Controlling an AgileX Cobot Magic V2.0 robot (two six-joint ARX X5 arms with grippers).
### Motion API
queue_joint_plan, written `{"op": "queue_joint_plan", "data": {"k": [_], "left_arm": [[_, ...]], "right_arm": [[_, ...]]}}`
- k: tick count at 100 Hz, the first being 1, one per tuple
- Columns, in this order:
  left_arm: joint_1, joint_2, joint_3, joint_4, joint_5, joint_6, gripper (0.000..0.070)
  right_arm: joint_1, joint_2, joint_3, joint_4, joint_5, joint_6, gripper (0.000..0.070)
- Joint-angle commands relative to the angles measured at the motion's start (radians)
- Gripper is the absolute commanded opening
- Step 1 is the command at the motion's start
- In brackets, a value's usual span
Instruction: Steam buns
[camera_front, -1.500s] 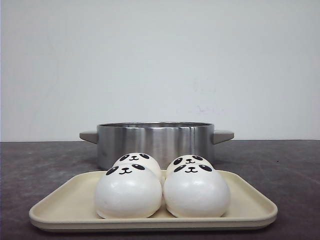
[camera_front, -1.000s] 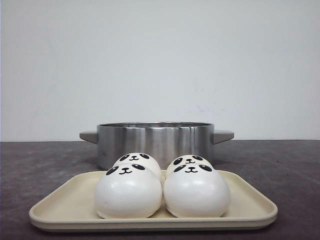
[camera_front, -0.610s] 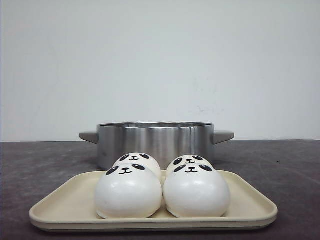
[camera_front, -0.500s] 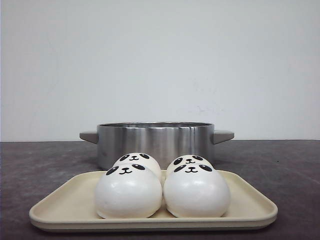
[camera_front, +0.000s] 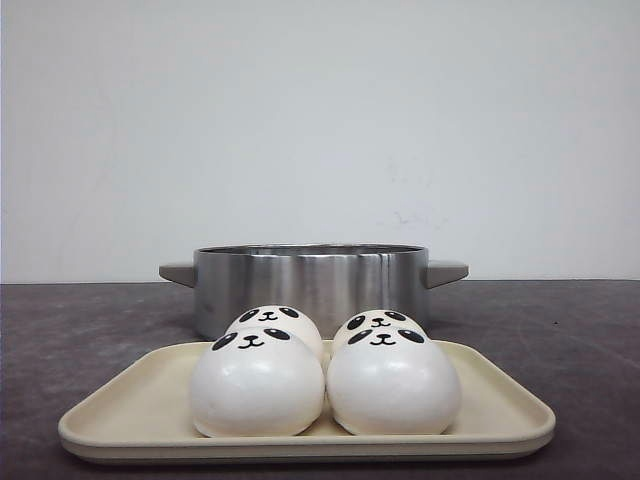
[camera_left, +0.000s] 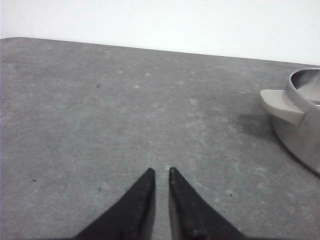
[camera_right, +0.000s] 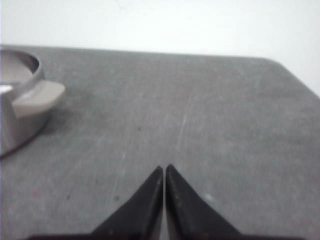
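Standing behind the buns (camera_front: 325, 375), a steel pot (camera_front: 312, 285).

You get even, soft light in all three views, with a bright wall (camera_front: 320, 120) washing out toward white. The steel pot (camera_front: 310, 285) shows vertical glare streaks on its front. The buns (camera_front: 257, 382) carry a mild sheen, with thin shadow under them on the tray (camera_front: 500, 410). In the right wrist view everything looks slightly soft and hazy; the left wrist view is sharper, with a faint shadow beside the pot at 3 o'clock.
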Motion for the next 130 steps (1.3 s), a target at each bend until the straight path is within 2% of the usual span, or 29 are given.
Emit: {"op": "queue_joint_plan", "data": {"k": [1, 7, 24, 36, 43, 50, 56, 61, 73, 81, 96, 111, 114, 116, 126, 130], "left_arm": [[0.001, -0.001, -0.018, -0.005, 0.001, -0.001, 0.0], [0.001, -0.001, -0.018, -0.005, 0.009, -0.032, 0.0], [0.001, -0.001, -0.011, -0.01, 0.034, -0.284, 0.0], [0.001, -0.001, 0.026, -0.009, 0.054, -0.396, 0.0], [0.001, 0.001, 0.07, -0.01, 0.1, -0.394, 0.0003], [0.001, 0.016, 0.136, -0.034, 0.146, -0.366, 0.0004], [0.001, 0.048, 0.217, -0.093, 0.161, -0.307, 0.0005], [0.0, 0.09, 0.295, -0.151, 0.16, -0.25, 0.0005], [-0.003, 0.22, 0.488, -0.267, 0.159, -0.116, 0.0004], [-0.005, 0.299, 0.597, -0.291, 0.16, -0.072, 0.0004], [-0.005, 0.407, 0.748, -0.293, 0.161, -0.062, 0.0004], [-0.005, 0.438, 0.805, -0.291, 0.161, -0.082, 0.0015], [-0.005, 0.438, 0.806, -0.291, 0.161, -0.082, 0.0058], [-0.005, 0.438, 0.806, -0.293, 0.162, -0.083, 0.0101], [-0.005, 0.437, 0.806, -0.311, 0.195, -0.099, 0.0354], [-0.007, 0.437, 0.806, -0.319, 0.215, -0.108, 0.0422]], "right_arm": [[0.002, 0.001, -0.003, 0.042, -0.01, 0.04, 0.0001], [0.002, 0.001, -0.003, 0.082, -0.032, 0.089, 0.0001], [0.002, 0.001, -0.002, 0.246, -0.119, 0.267, 0.0001], [0.002, 0.001, 0.006, 0.336, -0.127, 0.368, 0.0001], [0.002, 0.002, 0.052, 0.269, -0.145, 0.422, 0.0001], [0.002, 0.016, 0.144, 0.09, -0.155, 0.441, 0.0001], [0.002, 0.06, 0.235, -0.057, -0.149, 0.394, 0.0001], [0.002, 0.11, 0.307, -0.13, -0.15, 0.325, 0.0001], [0.002, 0.232, 0.467, -0.162, -0.161, 0.176, 0.0001], [0.002, 0.306, 0.577, -0.177, -0.182, 0.145, 0.0001], [0.002, 0.422, 0.759, -0.239, -0.233, 0.117, 0.0001], [0.002, 0.485, 0.845, -0.266, -0.258, 0.13, 0.0006], [0.002, 0.493, 0.853, -0.27, -0.259, 0.137, 0.0041], [0.003, 0.497, 0.858, -0.272, -0.262, 0.142, 0.0095], [0.004, 0.522, 0.87, -0.267, -0.332, 0.194, 0.0527], [0.004, 0.534, 0.871, -0.268, -0.36, 0.224, 0.0615]]}}
